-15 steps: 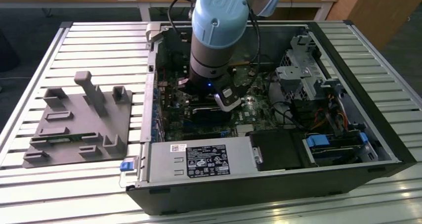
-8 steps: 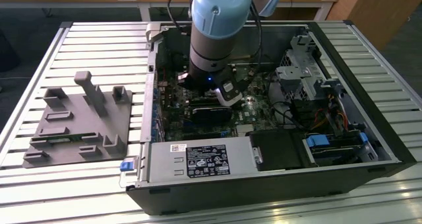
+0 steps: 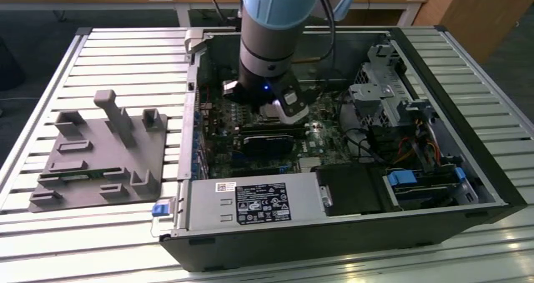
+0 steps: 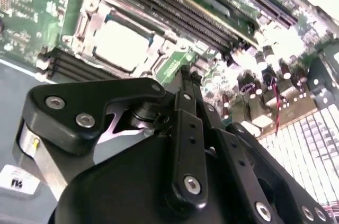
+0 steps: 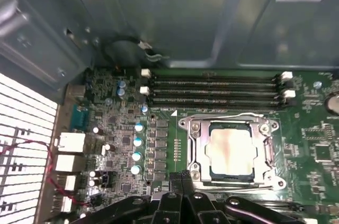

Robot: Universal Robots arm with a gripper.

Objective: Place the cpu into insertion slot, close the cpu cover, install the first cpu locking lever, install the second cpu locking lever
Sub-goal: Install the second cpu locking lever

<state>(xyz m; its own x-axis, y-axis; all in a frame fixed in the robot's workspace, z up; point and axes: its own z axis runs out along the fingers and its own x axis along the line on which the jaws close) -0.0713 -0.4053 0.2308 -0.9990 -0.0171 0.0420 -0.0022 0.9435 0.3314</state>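
Cpu seated in insertion slot, cpu cover down.

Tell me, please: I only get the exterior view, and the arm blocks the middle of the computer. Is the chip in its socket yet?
Observer: Yes. In the first wrist view the cpu lies flat in the insertion slot.
Operator: Is that metal frame down over it?
Observer: It looks so. The cpu cover lies flat around the chip, and the chip's silver top shows through its window.
Operator: And what is the claw doing?
Observer: In both wrist views the gripper is close beside the socket, with its jaws shut on nothing.
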